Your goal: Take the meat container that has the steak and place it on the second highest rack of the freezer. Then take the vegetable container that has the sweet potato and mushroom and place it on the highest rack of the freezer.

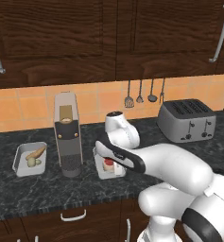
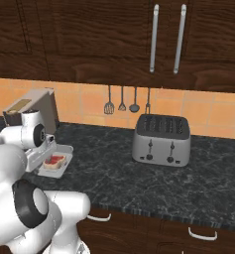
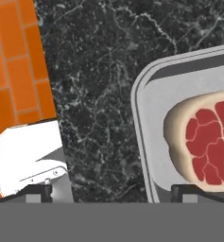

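Steak (image 3: 205, 144), a red pale-edged slab in its grey tray (image 3: 144, 142): the wide-open, empty tool (image 3: 113, 191) straddles the rim off-centre; closing could tip it on the bench (image 3: 104, 94).

Kitchen: toaster (image 1: 187, 120), hanging utensils (image 1: 145, 92), stone counter (image 1: 179, 156)

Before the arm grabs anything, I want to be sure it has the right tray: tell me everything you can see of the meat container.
The meat container is a shallow, pale grey rectangular tray with rounded corners and a raised rim, plastic or metal by its look. It sits flat on the dark marbled counter, right of the coffee machine. Inside lies the steak, red with a pale fatty edge. The arm covers part of it. In the hand view the open pincer straddles its rim, one fingertip over the tray, one outside; contact cannot be told.
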